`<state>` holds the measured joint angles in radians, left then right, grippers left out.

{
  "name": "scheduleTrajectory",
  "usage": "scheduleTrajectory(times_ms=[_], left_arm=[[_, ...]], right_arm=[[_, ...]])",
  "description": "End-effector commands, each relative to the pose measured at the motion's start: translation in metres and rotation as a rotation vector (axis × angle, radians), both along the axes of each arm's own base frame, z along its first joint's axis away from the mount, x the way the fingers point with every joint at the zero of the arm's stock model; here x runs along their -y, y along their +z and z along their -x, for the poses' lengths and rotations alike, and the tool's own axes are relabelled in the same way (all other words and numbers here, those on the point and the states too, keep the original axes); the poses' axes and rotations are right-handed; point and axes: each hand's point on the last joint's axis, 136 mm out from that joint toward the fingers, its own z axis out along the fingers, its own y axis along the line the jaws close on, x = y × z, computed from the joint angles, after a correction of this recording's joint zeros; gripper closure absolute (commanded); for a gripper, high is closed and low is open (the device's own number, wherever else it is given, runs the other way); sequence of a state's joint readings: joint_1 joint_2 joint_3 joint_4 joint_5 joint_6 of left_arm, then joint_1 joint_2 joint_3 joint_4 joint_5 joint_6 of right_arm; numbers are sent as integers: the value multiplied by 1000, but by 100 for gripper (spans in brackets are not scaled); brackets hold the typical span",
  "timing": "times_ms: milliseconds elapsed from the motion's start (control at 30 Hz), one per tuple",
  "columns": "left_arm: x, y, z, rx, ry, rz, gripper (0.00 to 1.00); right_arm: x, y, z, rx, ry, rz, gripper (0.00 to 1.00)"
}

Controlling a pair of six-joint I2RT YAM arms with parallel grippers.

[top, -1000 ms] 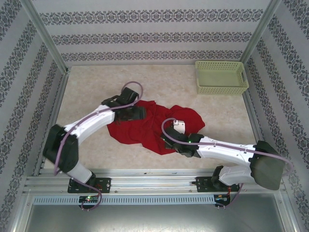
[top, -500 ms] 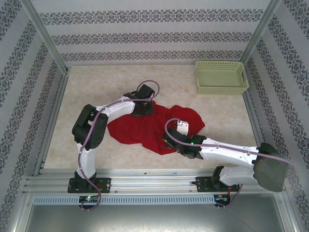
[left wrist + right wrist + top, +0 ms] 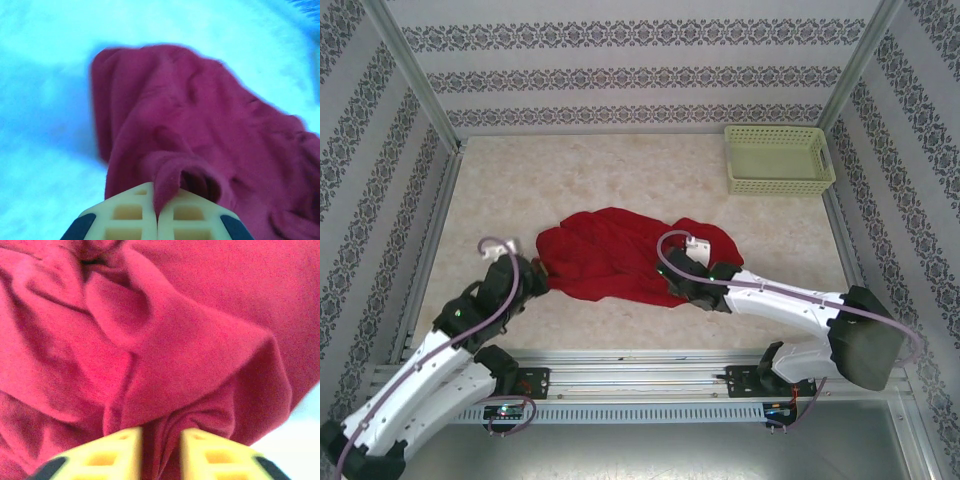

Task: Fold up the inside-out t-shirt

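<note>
Left gripper (image 3: 159, 200) is clamped tight, its two yellow fingers (image 3: 127, 215) pressed together with a narrow fold of the red t-shirt (image 3: 200, 115) pinched between them; from above, this gripper (image 3: 528, 272) sits at the shirt's near left corner, well above the table (image 3: 520, 190). Right gripper (image 3: 161, 432) stands partly open, its fingers (image 3: 117, 452) clearly apart, with a rumpled ridge of the t-shirt (image 3: 175, 315) rising in the gap; whether the pads press on that cloth cannot be told. In the top view this gripper (image 3: 678, 280) rests on the shirt's near right edge. The t-shirt (image 3: 610, 250) lies crumpled and spread sideways on the middle of the table, between the two grippers. Half a second ago the left arm reached out over the shirt's far edge; now it is drawn back toward the near left corner, and the cloth's left end has come with it, so the shirt is stretched further left and its far part is uncovered. A second ago the left jaws were wide, and the right ones were closed. The right arm has shifted only a little. The pale green lattice basket (image 3: 775, 185) stands in the far right corner, well apart from the shirt, in the same place as before, its mesh floor open to view.
</note>
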<state>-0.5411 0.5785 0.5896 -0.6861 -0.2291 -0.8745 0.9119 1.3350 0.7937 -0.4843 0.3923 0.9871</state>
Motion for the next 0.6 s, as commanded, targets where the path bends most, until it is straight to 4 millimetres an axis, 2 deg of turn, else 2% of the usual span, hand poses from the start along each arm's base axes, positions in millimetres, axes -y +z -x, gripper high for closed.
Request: scheduleTrajectory(times_ms=[0,67,167,233,467,567], left_arm=[[-39,-54,44,-179,172,-35,100],[-45,-61,50,-184,198,-32,100],[-46,-62,49,-177,205,-40,100],[-46,-60,47,-176,198,-56,100],[-51,-55,46,-170,204,-95,100],[-53,-55,47,-164,209,-94,100]], right_arm=[[-14,34,-18,51,104,66,51],[-21,54,-33,85,151,95,38],[-37,71,-61,94,201,82,30],[-51,72,-83,82,243,76,28],[-97,38,-160,-34,338,81,30],[-116,22,-182,-67,375,68,31]])
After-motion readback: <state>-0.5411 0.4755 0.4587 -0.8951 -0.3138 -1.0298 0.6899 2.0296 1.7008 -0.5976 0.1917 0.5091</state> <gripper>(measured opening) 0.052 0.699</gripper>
